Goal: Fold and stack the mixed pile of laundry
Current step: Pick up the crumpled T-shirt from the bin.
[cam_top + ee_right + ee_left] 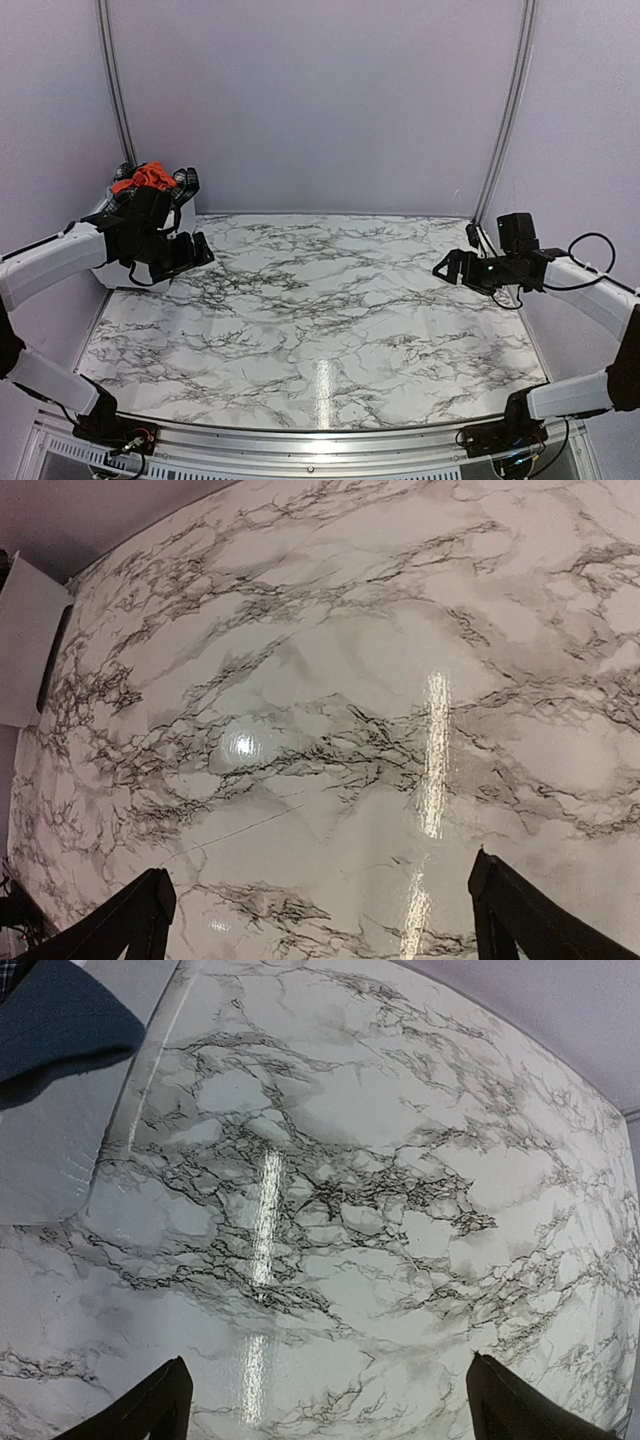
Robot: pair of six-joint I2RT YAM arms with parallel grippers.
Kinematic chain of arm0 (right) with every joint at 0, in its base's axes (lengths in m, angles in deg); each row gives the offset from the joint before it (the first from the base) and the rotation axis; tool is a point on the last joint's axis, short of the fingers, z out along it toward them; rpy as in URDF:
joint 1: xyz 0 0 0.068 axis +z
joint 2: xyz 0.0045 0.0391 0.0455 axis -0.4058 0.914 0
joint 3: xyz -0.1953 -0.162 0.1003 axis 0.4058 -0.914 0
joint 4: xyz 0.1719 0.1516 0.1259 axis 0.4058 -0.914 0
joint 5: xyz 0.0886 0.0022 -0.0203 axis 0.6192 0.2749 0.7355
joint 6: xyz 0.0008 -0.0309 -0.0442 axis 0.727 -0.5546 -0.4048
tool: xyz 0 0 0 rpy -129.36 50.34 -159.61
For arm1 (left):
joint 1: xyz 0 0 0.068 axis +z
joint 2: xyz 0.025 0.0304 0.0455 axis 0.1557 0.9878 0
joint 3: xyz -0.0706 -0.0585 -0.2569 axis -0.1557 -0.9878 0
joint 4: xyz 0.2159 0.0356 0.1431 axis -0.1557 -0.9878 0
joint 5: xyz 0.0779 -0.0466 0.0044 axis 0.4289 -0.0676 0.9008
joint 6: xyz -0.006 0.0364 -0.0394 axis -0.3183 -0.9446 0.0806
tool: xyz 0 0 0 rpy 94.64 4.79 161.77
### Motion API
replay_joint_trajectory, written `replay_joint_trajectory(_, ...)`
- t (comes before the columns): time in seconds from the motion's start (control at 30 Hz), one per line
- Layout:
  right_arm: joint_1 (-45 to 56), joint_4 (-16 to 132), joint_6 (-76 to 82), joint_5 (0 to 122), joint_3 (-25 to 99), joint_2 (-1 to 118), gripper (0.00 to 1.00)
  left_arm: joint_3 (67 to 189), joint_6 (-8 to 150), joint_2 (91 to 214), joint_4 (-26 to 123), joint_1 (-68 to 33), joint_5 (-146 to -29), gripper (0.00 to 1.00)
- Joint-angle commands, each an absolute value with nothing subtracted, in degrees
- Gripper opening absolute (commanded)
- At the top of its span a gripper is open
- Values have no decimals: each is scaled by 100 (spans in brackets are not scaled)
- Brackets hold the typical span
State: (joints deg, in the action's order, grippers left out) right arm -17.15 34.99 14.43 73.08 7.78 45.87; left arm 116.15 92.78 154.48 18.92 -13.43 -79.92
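Laundry point(152, 180) lies heaped in a white bin point(185, 218) at the far left corner of the table point(320, 320). An orange T-shirt point(148, 176) is on top with plaid cloth point(187, 180) beside it, and blue cloth point(60, 1015) hangs over the rim. The left fingers point(190, 258) hang spread wide just in front of the bin, holding nothing. The right fingers point(450, 262), equally wide and empty, hover near the table's right edge, well apart from the bin.
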Motion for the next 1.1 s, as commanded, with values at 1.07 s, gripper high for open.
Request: replay_joint_trajectory(1.07, -1884, 3976, 1240, 8437, 1272, 4343, 99, 16716, 8029, 17872, 930, 1739, -8040, 99)
